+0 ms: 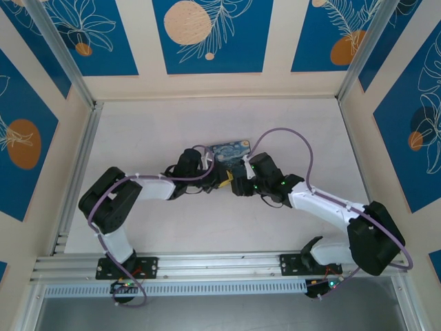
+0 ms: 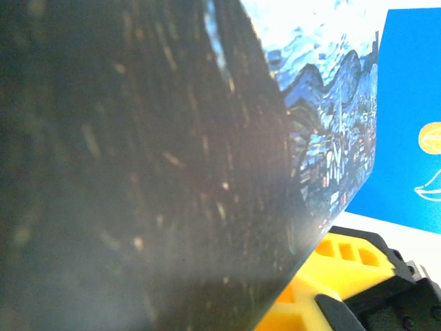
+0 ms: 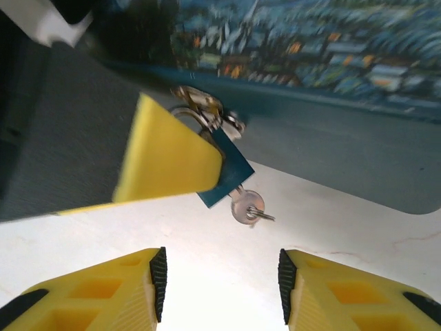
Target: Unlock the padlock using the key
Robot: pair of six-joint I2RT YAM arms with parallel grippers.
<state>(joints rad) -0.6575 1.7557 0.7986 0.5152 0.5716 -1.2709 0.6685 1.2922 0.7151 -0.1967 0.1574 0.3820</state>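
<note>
Where the two arms meet, overhead: two white-and-black arms, one from each side, bend inward over the middle of the white table (image 1: 138, 131).
Box, overhead: one flat box painted in blue-and-yellow swirls (image 1: 231, 150) lies just beyond both wrists.
Grippers, overhead: the left gripper (image 1: 222, 179) and the right gripper (image 1: 240, 185) sit almost nose to nose at the box's near edge.
Surroundings, overhead: purple cables (image 1: 296, 141) loop along each arm, and blue wall panels with orange discs and white leaf outlines (image 1: 210, 34) ring the table.
Left wrist view: a dark blurred surface (image 2: 138, 172) sits right against the lens and blocks most of the sight. The painted box side shows past it at upper right. One yellow finger (image 2: 331, 272) of the left gripper pokes out below.
Left grip: I cannot tell whether it is clamped, as its second finger is hidden.
Right wrist view, lock: one small blue square padlock (image 3: 226, 165) hangs by a silvery shackle (image 3: 200, 103) at the box's dark lower edge. A yellow finger from the other arm (image 3: 165, 158) lies across its left half.
Right wrist view, key: one small silvery key with a round head (image 3: 247, 205) sticks out of the padlock's bottom corner. One thin wire ring (image 3: 262, 216) passes through its head.
Right grip: its two yellow fingers with black pads (image 3: 103, 289) stand spread apart below the key, with bare table between them, touching nothing.
</note>
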